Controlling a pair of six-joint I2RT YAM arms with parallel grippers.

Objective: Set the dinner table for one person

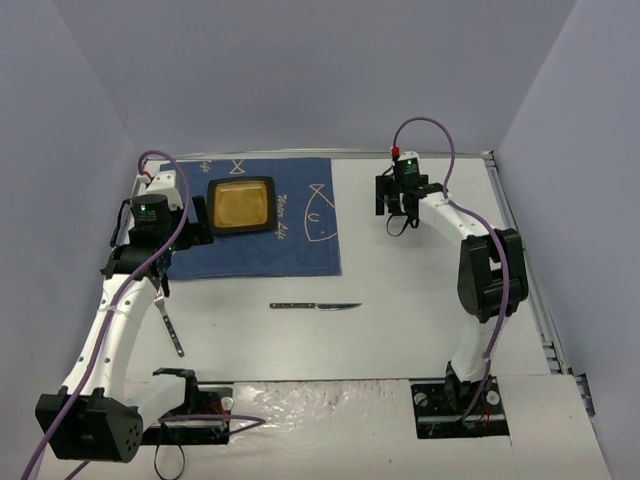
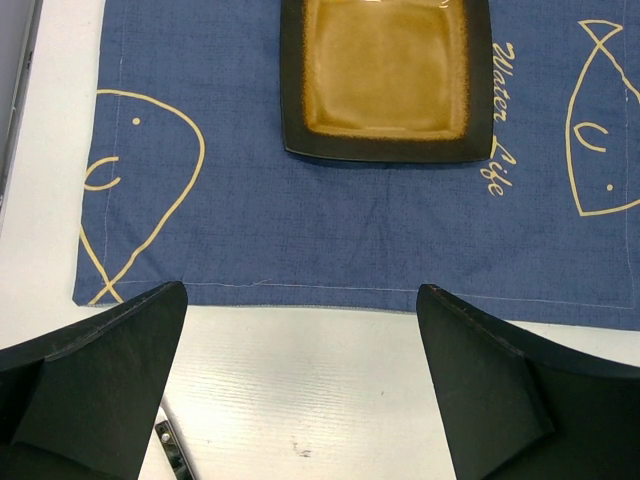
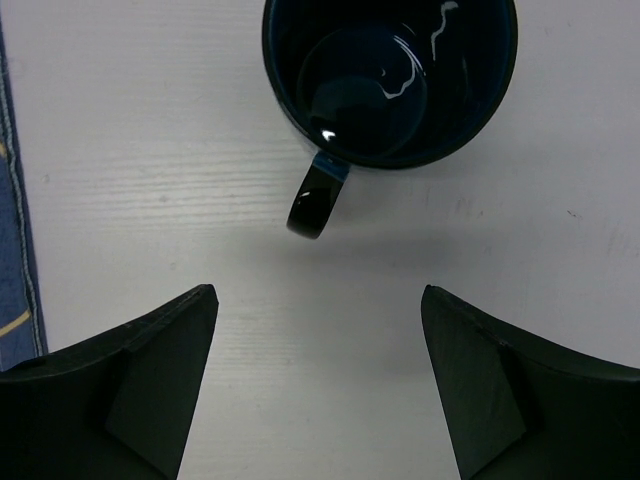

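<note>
White tabletop with a thin metal rim: the dinner table point(image 1: 400, 340) carried everything in view. Nearest your arm bases, a slim metal utensil point(image 1: 170, 330) lay beside the left arm; its kind could not be told. A knife point(image 1: 315, 305) lay a little beyond it at mid-table, well apart from the setting. Farther back on the left, the blue fish-print cloth point(image 1: 290, 250) lay flat, with the square amber plate point(image 1: 241, 205) on its far half. The dark mug point(image 3: 390, 80) stood upright on bare table to the right of the cloth, its handle turned toward your right gripper point(image 3: 319, 292).

Step in hand, as judged: taking the mug. To do it well, you needed to advance squarely and put one finger inside the rim and one outside the wall, clear of the handle. You then needed to close firmly and lift straight, so the glossy wall neither slipped nor tipped.

Pose: your right arm was stretched to the far side, wrist pointing down. Its fingers were spread wide and held nothing, short of the mug. Your left arm was folded up above the cloth's near hem; the left gripper point(image 2: 302, 290) was likewise spread and empty.
</note>
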